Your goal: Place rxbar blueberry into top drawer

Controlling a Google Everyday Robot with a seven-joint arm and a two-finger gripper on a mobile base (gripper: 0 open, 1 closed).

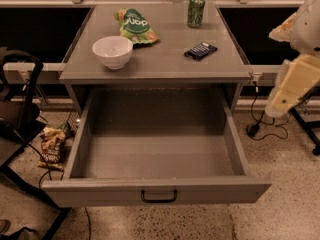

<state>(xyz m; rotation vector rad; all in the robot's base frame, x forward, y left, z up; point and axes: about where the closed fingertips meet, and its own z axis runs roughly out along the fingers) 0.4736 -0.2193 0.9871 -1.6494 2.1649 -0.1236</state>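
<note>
The rxbar blueberry [200, 50], a flat dark navy wrapper with white text, lies on the cabinet top right of centre. The top drawer [158, 190] is pulled wide open below it, grey, with a dark centred handle, and nothing shows inside. My gripper [291, 86] is the cream-coloured end of the arm at the right edge of the view. It hangs beside the cabinet's right side, apart from the bar and higher than the top. It holds nothing that I can see.
A white bowl [112, 51], a green chip bag [134, 25] and a green soda can [196, 9] stand on the cabinet top [160, 66]. A black cart frame [22, 109] and a snack bag on the floor [51, 145] are at the left. Cables lie on the floor at the right [260, 129].
</note>
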